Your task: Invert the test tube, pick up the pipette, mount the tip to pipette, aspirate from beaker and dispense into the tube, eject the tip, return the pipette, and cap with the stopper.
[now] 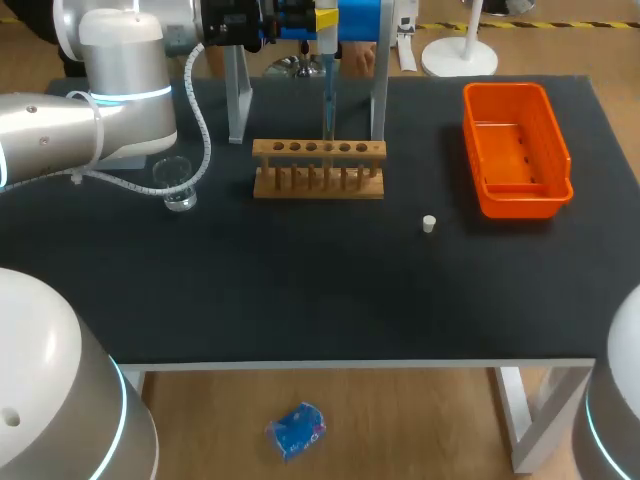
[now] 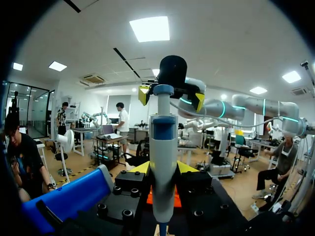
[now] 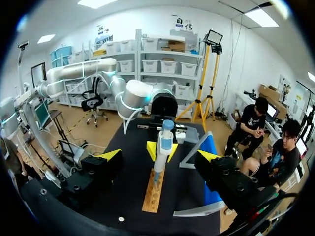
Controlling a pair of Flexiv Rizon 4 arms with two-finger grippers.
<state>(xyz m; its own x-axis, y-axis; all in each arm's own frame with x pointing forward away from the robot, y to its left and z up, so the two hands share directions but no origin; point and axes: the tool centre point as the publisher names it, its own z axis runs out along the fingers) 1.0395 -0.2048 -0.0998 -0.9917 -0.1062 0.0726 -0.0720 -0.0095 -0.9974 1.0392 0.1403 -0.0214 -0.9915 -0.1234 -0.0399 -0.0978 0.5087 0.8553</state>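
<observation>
And here is the left arm point(image 1: 90, 120), in from the left and stretched across to the back of the table point(image 1: 300, 290), with the left gripper point(image 1: 322, 18) high above the wooden rack point(image 1: 318, 182). Its fingers are clamped on the pipette point(image 2: 163, 162) from both sides, yellow tips pressed against the white-and-blue body. The pipette hangs upright, plunger end up. Its thin lower end comes down to the rack's row of holes, at one of the middle ones (whether it sits inside a tube there, I cannot tell). The rack stands just in front of the two grey legs of a metal stand point(image 1: 238, 100) at the back of the table. To the rack's left, close beside the left arm's white coiled cable point(image 1: 203, 120), sits the clear glass beaker point(image 1: 176, 183), upright. On the other side, the small white stopper point(image 1: 429, 224) lies alone on the black surface, between the rack and the orange tray point(image 1: 515, 205) and a little nearer the front edge than either. Over to the right gripper point(image 3: 158, 156): it is spread wide, yellow tips far apart, with nothing held between them. It is up in the air on the right side of the rack, facing the pipette and well apart from it.
</observation>
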